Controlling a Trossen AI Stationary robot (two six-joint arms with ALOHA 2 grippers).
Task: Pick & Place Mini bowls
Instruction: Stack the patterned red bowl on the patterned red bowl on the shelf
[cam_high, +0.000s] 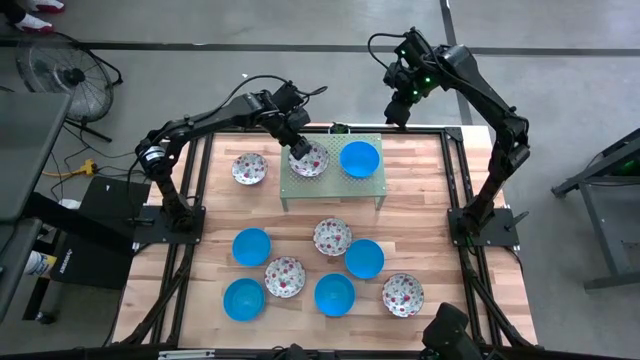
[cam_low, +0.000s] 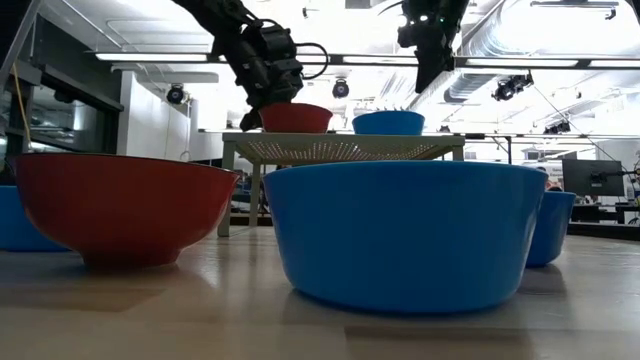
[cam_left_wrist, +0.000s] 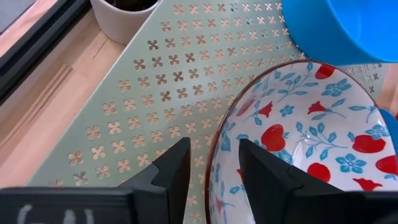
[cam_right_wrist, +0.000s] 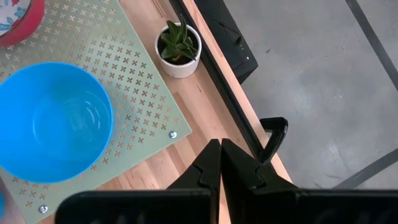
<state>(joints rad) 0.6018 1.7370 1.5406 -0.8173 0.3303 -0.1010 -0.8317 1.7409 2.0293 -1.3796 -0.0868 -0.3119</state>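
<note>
High view: left gripper (cam_high: 298, 150) over floral bowl (cam_high: 309, 159) on green perforated stand (cam_high: 333, 184), beside blue bowl (cam_high: 359, 158); right gripper (cam_high: 398, 113) raised past stand's far edge; remaining mini bowls on wooden table (cam_high: 430, 240). Left wrist view: fingers (cam_left_wrist: 171, 171) spread, straddling floral bowl's rim, one inside, one outside. Right wrist view: fingers (cam_right_wrist: 208, 165) pressed together, empty, above table edge near small potted plant (cam_right_wrist: 178, 48).

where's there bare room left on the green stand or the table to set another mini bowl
The green perforated stand is crowded: a floral bowl under the left gripper and a blue bowl fill its top. Bare wood lies right of the stand, and between the lone floral bowl and the front cluster's nearest blue bowl.
</note>
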